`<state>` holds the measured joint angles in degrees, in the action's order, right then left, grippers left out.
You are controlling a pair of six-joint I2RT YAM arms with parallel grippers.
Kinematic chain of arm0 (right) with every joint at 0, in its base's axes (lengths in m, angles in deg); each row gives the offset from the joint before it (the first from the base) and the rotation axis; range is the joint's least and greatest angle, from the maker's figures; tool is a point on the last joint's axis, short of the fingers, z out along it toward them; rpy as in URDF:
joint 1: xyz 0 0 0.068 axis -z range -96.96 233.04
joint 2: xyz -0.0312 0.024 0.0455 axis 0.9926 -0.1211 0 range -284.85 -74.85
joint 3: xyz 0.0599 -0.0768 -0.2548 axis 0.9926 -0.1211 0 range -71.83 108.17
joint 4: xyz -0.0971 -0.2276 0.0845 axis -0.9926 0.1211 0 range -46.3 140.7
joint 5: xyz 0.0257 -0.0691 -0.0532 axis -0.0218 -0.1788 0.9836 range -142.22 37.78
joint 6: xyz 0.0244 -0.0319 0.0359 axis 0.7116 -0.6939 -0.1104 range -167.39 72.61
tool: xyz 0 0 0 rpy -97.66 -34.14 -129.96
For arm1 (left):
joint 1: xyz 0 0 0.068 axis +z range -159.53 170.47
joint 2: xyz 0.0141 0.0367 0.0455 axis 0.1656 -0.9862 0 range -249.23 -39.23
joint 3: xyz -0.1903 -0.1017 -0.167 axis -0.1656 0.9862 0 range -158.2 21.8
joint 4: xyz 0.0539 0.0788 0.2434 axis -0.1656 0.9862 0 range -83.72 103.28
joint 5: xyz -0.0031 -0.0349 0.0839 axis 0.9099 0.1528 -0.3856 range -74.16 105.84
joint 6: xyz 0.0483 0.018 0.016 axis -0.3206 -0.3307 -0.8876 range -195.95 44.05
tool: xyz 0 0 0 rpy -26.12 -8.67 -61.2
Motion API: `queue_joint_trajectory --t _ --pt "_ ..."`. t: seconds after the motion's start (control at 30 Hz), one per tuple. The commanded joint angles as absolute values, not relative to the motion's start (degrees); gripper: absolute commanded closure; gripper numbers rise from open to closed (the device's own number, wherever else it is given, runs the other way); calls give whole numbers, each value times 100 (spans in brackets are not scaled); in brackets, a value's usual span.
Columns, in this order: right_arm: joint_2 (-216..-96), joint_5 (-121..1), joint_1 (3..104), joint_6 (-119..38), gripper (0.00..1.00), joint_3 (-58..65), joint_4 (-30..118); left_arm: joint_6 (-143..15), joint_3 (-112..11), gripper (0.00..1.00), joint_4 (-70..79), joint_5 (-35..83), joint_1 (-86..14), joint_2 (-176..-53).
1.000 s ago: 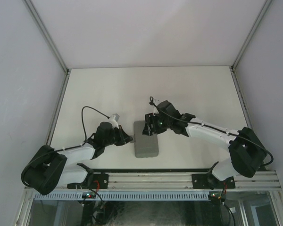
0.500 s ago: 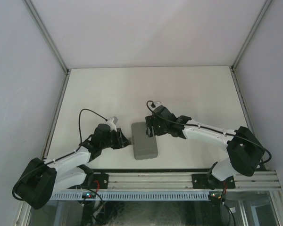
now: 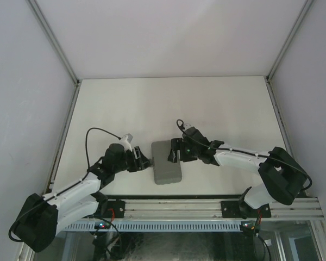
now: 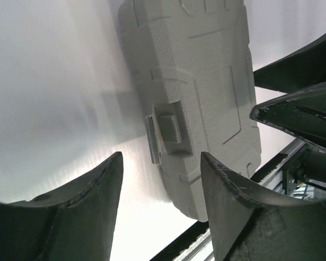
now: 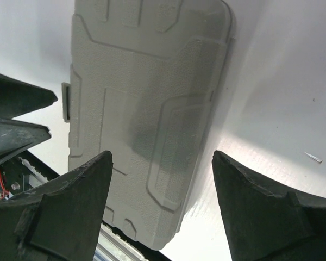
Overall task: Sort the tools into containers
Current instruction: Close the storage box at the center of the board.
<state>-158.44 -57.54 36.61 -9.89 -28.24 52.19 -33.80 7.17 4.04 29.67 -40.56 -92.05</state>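
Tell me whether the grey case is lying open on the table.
No. The case lies shut, both halves together, its textured lid up and the latch on its side edge.

I am looking at a grey case (image 5: 152, 81), its surface showing a fine pebbled grain with smooth raised outlines (the latch (image 4: 165, 128) is matching it). My left end effector (image 4: 158, 163) and right end effector (image 5: 160, 157) are showing matte black against the white desk (image 3: 223, 103).

case (image 3: 167, 163) flanked by fingers (image 3: 144, 161)
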Motion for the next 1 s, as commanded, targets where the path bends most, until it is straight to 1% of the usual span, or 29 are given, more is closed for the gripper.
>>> queue_joint_trajectory --t 0.0,0.17,0.3,0.4,0.67,0.97 --pt "-15948 -5915 3794 -669 28 -3046 4615 -3033 706 36 -121 3157 -4113 -9202" --pt "-16094 -5853 3792 -481 33 -3223 4480 -2845 708 31 -406 3165 -4222 -9463" --pt "-16135 -5720 3761 -225 38 -3411 4383 -2744 650 30 -496 3049 -4347 -9660" --pt "-16102 -5647 3763 -47 41 -3569 4273 -2686 591 31 -480 2941 -4397 -9801" --pt "-15956 -5571 3699 8 45 -3717 4153 -2679 410 39 -381 2697 -4587 -10101" --pt "-16013 -5571 3642 8 46 -3722 4061 -2717 83 42 -177 2284 -4804 -10367"
